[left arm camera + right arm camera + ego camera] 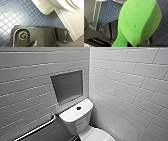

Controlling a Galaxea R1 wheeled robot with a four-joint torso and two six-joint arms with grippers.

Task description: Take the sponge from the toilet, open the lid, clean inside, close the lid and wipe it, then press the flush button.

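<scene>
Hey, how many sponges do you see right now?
1. The green sponge sits close before the right wrist camera, squeezed narrow at one end, over the blue tiled floor. None lies on the toilet tank; others may be hidden.

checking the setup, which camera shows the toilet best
Head view: the toilet shows its tank and flush button from above. The left wrist view gives its bowl underside; the right wrist view, perhaps a white sliver.
</scene>
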